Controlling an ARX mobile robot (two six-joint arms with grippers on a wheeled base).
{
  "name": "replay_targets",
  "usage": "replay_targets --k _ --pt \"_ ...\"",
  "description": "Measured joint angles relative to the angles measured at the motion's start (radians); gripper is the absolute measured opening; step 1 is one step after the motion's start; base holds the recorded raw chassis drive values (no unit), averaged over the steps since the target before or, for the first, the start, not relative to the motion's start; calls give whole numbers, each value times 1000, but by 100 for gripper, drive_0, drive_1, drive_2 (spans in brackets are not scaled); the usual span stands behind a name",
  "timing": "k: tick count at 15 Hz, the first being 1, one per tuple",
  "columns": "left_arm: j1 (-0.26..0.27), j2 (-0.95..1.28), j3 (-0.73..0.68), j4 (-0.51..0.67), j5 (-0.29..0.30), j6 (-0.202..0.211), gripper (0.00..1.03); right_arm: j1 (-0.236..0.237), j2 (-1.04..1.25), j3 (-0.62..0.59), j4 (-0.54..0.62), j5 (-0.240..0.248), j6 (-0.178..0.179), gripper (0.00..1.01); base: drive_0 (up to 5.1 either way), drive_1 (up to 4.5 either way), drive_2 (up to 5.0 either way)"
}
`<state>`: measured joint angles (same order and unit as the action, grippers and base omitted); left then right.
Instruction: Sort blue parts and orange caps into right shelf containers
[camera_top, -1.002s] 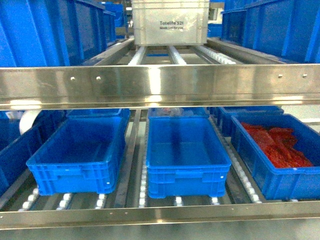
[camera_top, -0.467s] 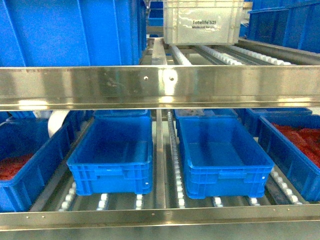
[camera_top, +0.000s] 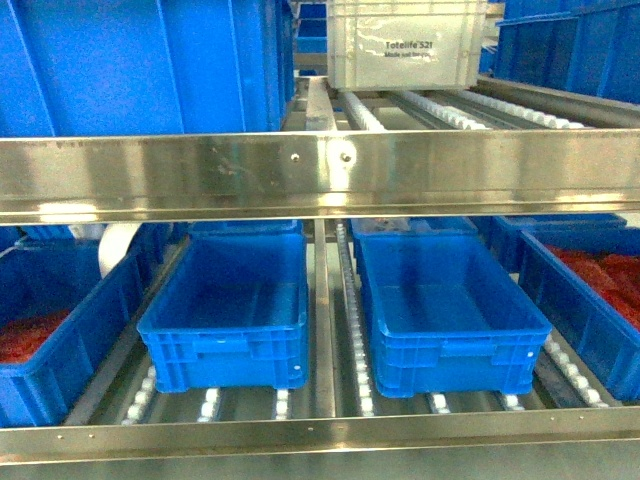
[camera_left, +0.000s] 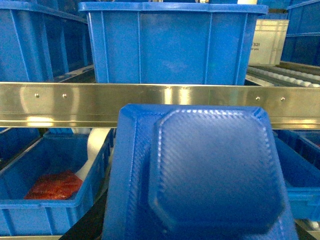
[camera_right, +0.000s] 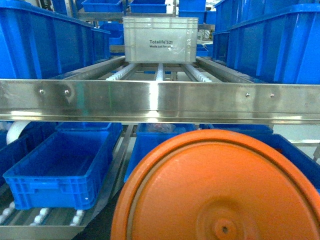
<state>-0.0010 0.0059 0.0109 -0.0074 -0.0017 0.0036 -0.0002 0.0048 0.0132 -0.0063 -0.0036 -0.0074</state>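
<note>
Shelf view: blue part (camera_left: 210, 175) fills left wrist view, orange cap (camera_right: 220, 190) fills right; jaws unseen, state unknown.
Grey tote (camera_top: 405, 45) reads "Totelife 521"; two blue crates (camera_top: 225, 310) (camera_top: 445, 315) below.

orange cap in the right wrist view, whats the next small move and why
Probably carry the orange cap forward, under the steel rail, toward an empty blue crate on the lower shelf. The cap fills the right wrist view short of the shelf, and both middle crates look empty.

Steel rail (camera_top: 320, 175) above open crates (camera_top: 225, 310)
</note>
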Motion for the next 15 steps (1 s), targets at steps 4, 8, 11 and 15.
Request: replay_targets --k 4,8,11,15 --pt "0 0 0 1 0 0 42 0 0 0 0 0 0 43 0 0 0" --pt "0 0 0 2 1 0 42 0 0 0 0 3 0 43 0 0 0" --pt "0 0 0 0 1 0 42 0 0 0 0 3 0 43 0 0 0" --pt "0 0 0 0 0 0 42 0 0 0 0 3 3 43 0 0 0"
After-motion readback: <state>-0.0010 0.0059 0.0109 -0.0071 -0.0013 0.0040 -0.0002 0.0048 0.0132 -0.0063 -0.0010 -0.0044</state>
